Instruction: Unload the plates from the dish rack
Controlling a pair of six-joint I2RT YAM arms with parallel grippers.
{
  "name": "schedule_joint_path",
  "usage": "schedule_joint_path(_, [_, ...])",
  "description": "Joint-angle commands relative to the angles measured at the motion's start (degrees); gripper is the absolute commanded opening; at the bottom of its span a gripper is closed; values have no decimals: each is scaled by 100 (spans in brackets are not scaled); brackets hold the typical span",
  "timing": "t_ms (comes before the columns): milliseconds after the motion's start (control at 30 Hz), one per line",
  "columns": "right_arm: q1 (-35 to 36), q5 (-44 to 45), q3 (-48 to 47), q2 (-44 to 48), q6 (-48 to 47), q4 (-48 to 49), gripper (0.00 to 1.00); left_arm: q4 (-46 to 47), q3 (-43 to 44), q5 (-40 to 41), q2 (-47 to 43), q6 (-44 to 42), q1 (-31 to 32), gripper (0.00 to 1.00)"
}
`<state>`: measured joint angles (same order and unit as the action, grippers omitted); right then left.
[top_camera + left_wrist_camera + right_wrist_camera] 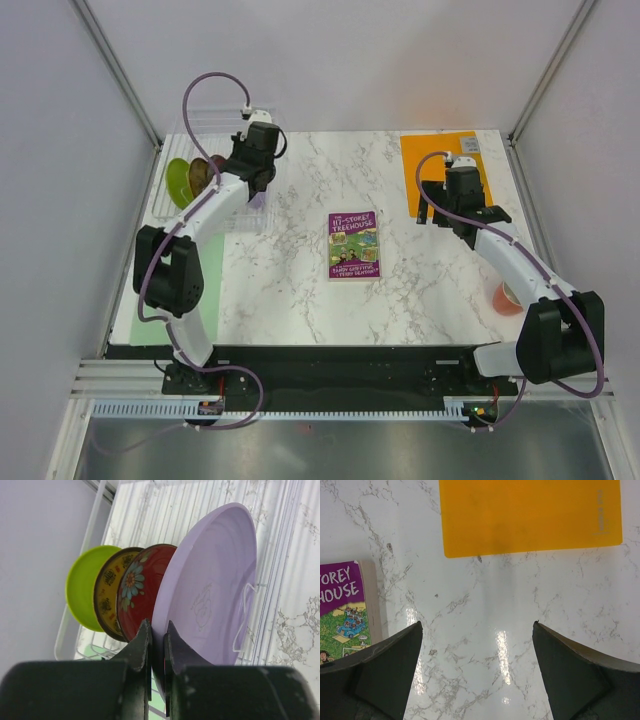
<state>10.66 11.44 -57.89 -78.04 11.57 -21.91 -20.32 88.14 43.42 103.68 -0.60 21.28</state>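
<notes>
The clear dish rack [195, 128] stands at the back left. In it four plates stand on edge in a row: lime green [80, 585], yellow patterned [106, 602], dark red patterned [142, 587] and the large lavender plate [215, 590]. My left gripper [157, 630] is shut on the near rim of the lavender plate, one finger on each face. From the top view the left gripper [255, 180] sits over the rack, just right of the dark red plate. My right gripper [477, 625] is open and empty above bare marble, also seen from above [462, 212].
A flat orange mat [530, 515] lies just beyond the right gripper. A purple book [353, 244] lies mid-table. An orange-pink cup [505, 297] stands by the right arm. A pale green mat [208, 275] lies at the near left, in front of the rack.
</notes>
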Motion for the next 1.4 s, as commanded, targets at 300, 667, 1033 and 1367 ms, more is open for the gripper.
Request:
schedule_joint_path(300, [7,-78,313,1124,215,37,98,972,1048,792,-1314,-1436,1175,2])
schedule_joint_path(667, [7,-2865,1269,1968,1716,2143,98,-368,-498,-2266,-2598,1834,1379,2])
schedule_joint_path(1033, [95,-3658,1632,1969,2525,3149,98,668,-1755,-3867,-2326,3241,1379,2])
schedule_joint_path(1367, [139,-3623,1974,1362,2560,3430,98,1109,-2090,-4315,-2493,3505,1379,2])
